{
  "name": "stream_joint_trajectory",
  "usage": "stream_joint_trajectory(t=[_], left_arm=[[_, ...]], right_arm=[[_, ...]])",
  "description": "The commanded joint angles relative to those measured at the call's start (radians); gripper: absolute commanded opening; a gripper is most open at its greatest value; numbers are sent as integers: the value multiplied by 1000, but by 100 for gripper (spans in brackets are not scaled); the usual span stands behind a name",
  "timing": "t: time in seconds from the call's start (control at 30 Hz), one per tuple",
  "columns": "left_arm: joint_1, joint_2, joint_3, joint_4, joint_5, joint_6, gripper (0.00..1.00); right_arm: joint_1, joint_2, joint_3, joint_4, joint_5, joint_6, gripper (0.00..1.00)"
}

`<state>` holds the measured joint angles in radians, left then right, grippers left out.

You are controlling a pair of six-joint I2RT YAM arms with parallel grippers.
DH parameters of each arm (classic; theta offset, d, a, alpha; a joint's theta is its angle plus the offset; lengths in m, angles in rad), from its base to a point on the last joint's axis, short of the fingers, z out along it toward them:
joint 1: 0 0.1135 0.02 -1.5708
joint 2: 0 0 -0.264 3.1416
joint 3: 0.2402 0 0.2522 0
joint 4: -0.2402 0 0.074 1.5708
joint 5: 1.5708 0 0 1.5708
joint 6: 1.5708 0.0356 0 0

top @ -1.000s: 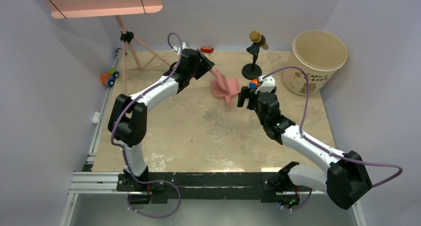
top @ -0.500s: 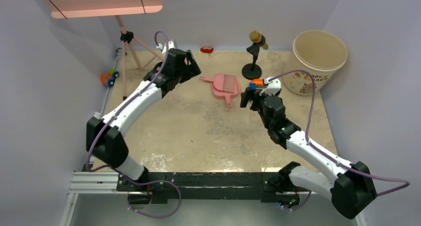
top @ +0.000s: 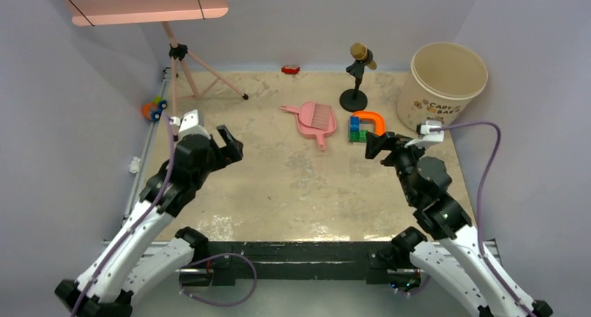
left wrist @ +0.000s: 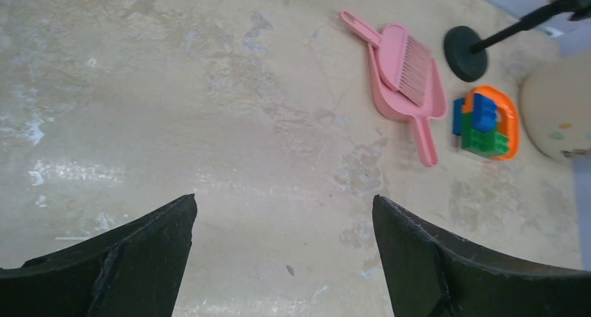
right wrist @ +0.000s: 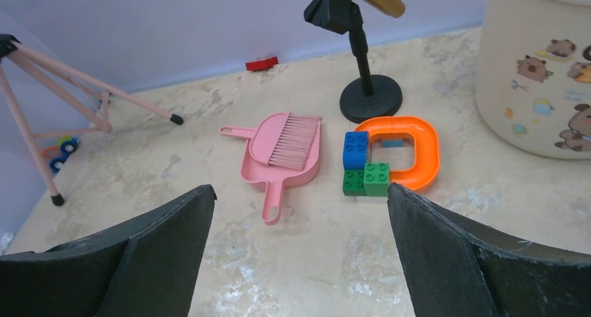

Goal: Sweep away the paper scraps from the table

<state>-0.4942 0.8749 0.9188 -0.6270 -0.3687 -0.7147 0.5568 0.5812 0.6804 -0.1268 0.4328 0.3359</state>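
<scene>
While both arms are hovering over the near half of the table (top: 293,191), the left gripper (left wrist: 282,200) and right gripper (right wrist: 300,188) are gaping empty, jaws released, and a white paper wad (top: 134,165) is lying off the table beyond its left rail, with the pink brush (top: 321,113) resting in its dustpan (top: 304,126) at far centre.

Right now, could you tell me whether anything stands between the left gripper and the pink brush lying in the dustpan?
Nothing visible does. Only bare table lies between the open left gripper and the pink brush in its dustpan; the toy blocks sit beyond it.
</scene>
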Motion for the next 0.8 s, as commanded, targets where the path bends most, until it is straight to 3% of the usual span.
stream_joint_trajectory(t=[0.0,0.23,0.77], left_arm=[[-10,-227,-202,140,141,-44,99],[-15,-449,-401,148,190,-95,99],[-15,-514,-412,77,153,-74,99]], right_arm=[[-1,-153,5,-181,25,71,99],[2,-308,-15,-353,84,200,99],[3,-334,-11,-404,60,252,99]])
